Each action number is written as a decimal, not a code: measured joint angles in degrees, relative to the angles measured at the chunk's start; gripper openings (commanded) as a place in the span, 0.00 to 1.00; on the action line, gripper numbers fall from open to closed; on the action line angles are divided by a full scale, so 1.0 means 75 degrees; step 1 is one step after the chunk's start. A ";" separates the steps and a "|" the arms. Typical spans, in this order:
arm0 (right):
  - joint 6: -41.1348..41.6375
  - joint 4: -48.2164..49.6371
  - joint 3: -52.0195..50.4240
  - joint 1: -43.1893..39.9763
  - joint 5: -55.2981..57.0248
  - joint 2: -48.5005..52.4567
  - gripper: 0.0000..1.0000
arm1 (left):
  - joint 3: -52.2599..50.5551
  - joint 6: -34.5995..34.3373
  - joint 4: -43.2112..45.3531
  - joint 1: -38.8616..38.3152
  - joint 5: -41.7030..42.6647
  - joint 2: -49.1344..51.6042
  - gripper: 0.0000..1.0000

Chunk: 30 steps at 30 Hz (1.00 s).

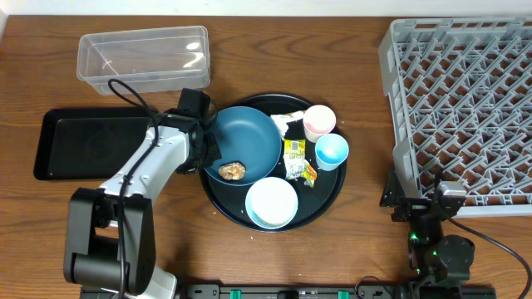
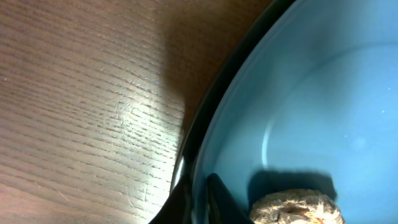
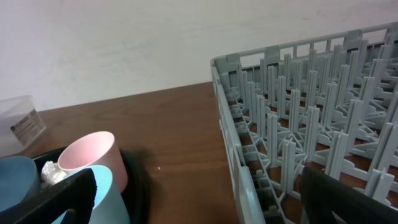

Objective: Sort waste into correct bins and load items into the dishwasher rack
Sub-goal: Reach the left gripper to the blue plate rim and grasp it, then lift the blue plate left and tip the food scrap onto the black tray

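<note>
Two jaws of the left gripper [image 1: 204, 149] pressed together on the left rim of the dark-blue bowl [image 1: 249, 137], brown food lump [image 1: 232, 171] inside near its front edge. Seated at the left of the round black tray [image 1: 324, 195], that bowl, beside the white bowl [image 1: 272, 202], pink cup [image 1: 319, 122], light-blue cup [image 1: 332, 152], crumpled tissue [image 1: 287, 123] and snack wrapper [image 1: 298, 159]. Spread wide and holding nothing, the right gripper [image 3: 199, 174], close to the dishwasher rack [image 1: 465, 100]. Nothing yet in the rack, the clear tub [image 1: 143, 54] or the black rectangular tray [image 1: 83, 141], as far as shown: by the look of it, all sorting and loading left to do. Bowl upright, mouth up, round and so without a long axis; wrapper's long axis front to back.
</note>
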 measured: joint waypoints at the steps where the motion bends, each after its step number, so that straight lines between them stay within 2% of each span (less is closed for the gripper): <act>1: 0.0000 0.0000 0.0000 0.0000 0.0000 0.0000 0.99 | 0.0003 0.0000 0.0003 0.0000 0.0000 0.0000 0.06; 10: 0.0000 0.0000 0.0000 0.0000 0.0000 0.0000 0.99 | 0.0003 0.0000 -0.0017 0.0000 0.0029 -0.0058 0.06; 16: 0.0000 -0.0003 0.0000 0.0000 0.0000 0.0000 0.99 | 0.0227 0.0003 -0.0589 0.0000 0.0026 -0.0163 0.06; 30: 0.0000 0.0000 0.0000 0.0000 0.0000 0.0000 0.99 | 0.0641 0.0015 -0.1078 0.0000 -0.0152 -0.1478 0.06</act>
